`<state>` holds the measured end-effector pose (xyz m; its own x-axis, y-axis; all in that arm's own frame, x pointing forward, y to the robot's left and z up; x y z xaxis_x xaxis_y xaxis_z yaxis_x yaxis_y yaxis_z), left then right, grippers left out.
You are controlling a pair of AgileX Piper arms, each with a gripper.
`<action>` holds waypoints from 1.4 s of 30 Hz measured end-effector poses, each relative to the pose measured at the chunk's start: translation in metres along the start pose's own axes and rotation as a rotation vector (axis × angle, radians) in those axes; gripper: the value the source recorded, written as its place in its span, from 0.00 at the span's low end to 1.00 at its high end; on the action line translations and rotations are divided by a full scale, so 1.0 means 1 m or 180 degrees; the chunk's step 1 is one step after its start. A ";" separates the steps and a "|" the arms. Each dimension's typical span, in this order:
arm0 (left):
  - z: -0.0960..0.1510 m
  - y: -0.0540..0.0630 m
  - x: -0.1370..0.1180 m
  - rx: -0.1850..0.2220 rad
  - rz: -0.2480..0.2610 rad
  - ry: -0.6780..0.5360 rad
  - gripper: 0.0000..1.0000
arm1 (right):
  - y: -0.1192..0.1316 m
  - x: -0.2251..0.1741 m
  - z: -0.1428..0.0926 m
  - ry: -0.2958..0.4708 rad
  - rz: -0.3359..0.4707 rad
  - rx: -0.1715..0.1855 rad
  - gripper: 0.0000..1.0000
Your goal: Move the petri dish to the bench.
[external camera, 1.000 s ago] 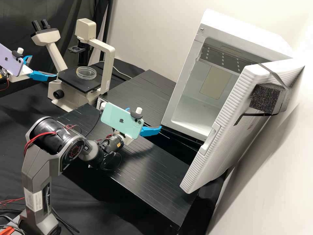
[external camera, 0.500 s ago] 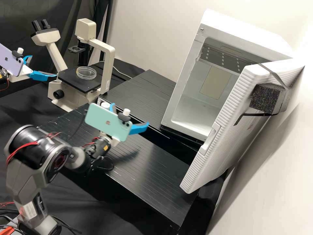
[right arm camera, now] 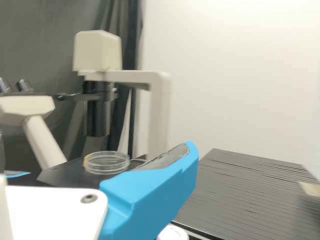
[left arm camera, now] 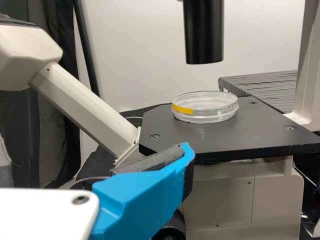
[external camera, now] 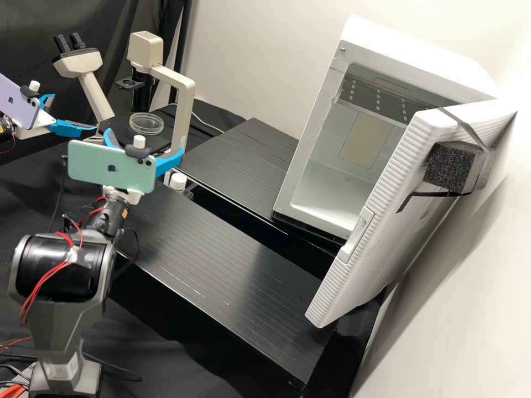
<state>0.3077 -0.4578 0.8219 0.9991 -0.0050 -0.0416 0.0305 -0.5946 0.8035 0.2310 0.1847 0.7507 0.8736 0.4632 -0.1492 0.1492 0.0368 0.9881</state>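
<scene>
The clear petri dish (external camera: 146,124) rests flat on the black stage of the microscope; the left wrist view shows the dish (left arm camera: 207,111) with a yellow strip on its side. In the right wrist view the dish (right arm camera: 106,163) stands beyond the near finger. My left gripper (external camera: 74,112) is open at the far left, beside the stage; its wrist view shows the left gripper (left arm camera: 145,190) short of the stage edge. My right gripper (external camera: 145,141), open and holding nothing, is in front of the microscope; its wrist view shows the right gripper (right arm camera: 155,190). The slatted black bench (external camera: 221,260) extends rightward.
The pale microscope (external camera: 184,105) rises around the dish, with its dark condenser (left arm camera: 203,32) overhead. An open white incubator (external camera: 310,143) stands at the right, its door (external camera: 381,221) swung outward. A white round cap (external camera: 178,181) sits near the right gripper.
The right arm has swung left, from above the bench near the incubator to the front of the microscope. The left arm and the petri dish have stayed in place.
</scene>
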 end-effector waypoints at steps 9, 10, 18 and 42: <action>0.000 0.000 0.000 0.0000 0.0000 0.0000 1.00 | -0.037 0.060 -0.002 -0.0233 -0.0302 -0.0139 1.00; 0.000 0.000 0.000 0.0000 0.0000 0.0000 1.00 | -0.040 0.065 -0.002 -0.0264 -0.0315 -0.0135 1.00; 0.000 0.000 0.000 0.0000 0.0000 0.0000 1.00 | -0.057 0.105 0.001 -0.0430 -0.0403 0.0003 1.00; 0.000 0.000 0.000 0.0000 0.0000 0.0000 1.00 | -0.101 0.172 -0.009 -0.0669 -0.0367 0.0026 1.00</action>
<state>0.3077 -0.4578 0.8219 0.9991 -0.0050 -0.0416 0.0305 -0.5946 0.8035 0.3619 0.2689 0.6253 0.9277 0.2618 -0.2661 0.2565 0.0711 0.9639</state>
